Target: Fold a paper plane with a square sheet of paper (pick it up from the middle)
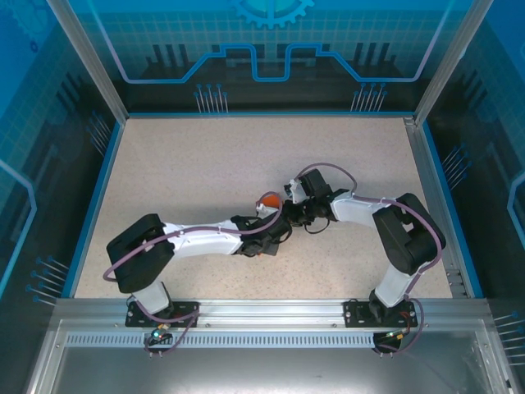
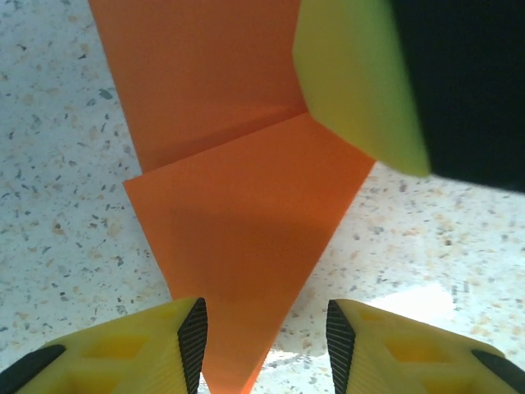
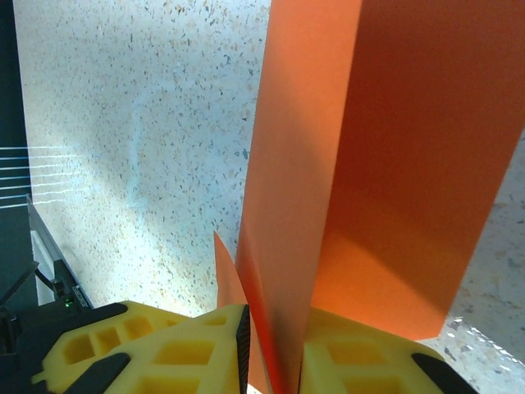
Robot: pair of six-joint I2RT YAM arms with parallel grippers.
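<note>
1 orange paper [image 2: 238,222], folded to a point, is near the middle of the table [image 1: 189,164], between 2 grippers. In the left wrist view its long axis runs away from the camera. Its tip points back at the left gripper [image 2: 267,328], whose 2 fingers stand apart on either side of the tip, gripping nothing. The right gripper [image 3: 275,328] is part open around the paper's folded layers, which stand on edge between its 2 fingers.

Paper sheet [image 1: 267,200] near tabletop [image 1: 205,156] centre. Left claw [image 2: 267,328] left of sheet, pointed end between its jaws. Right claw [image 3: 275,345] right of sheet, edge between its jaws.
</note>
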